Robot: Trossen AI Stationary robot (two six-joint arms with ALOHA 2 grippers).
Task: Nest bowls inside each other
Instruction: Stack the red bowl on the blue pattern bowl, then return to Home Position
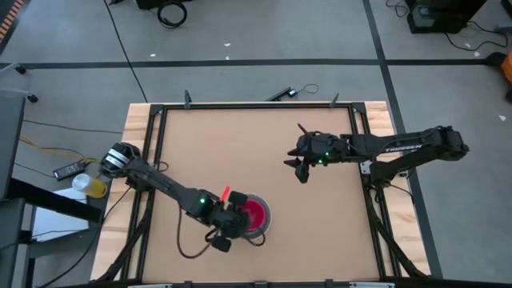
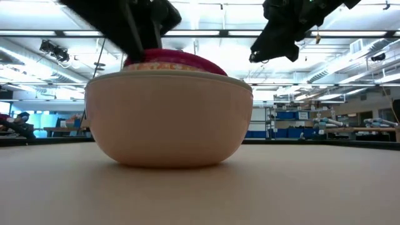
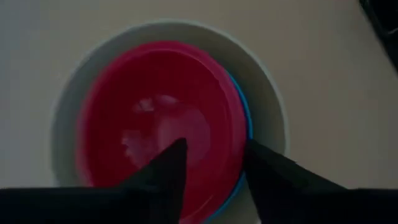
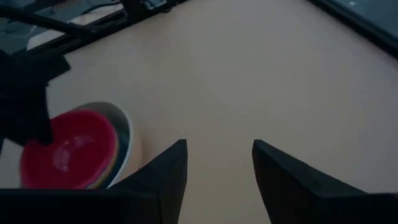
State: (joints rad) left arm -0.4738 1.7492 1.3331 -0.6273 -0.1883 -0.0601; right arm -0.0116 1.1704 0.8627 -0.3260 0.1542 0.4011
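Observation:
The bowls stand nested in one stack (image 1: 254,213) near the table's front edge. A magenta-red bowl (image 3: 155,118) sits innermost, a bright blue rim (image 3: 244,118) shows just outside it, and the large pale peach bowl (image 2: 169,119) is outermost, its base on the table. My left gripper (image 3: 214,149) is open above the stack's near side. One finger (image 3: 168,171) is over the magenta bowl's inside and the other (image 3: 273,177) is outside its rim. My right gripper (image 1: 298,170) hangs open above the bare table, right of and beyond the stack.
The brown tabletop (image 1: 240,144) lies bare around the stack. A raised frame (image 1: 152,160) borders the table. A yellow bottle (image 1: 92,186) and cables lie off its left edge.

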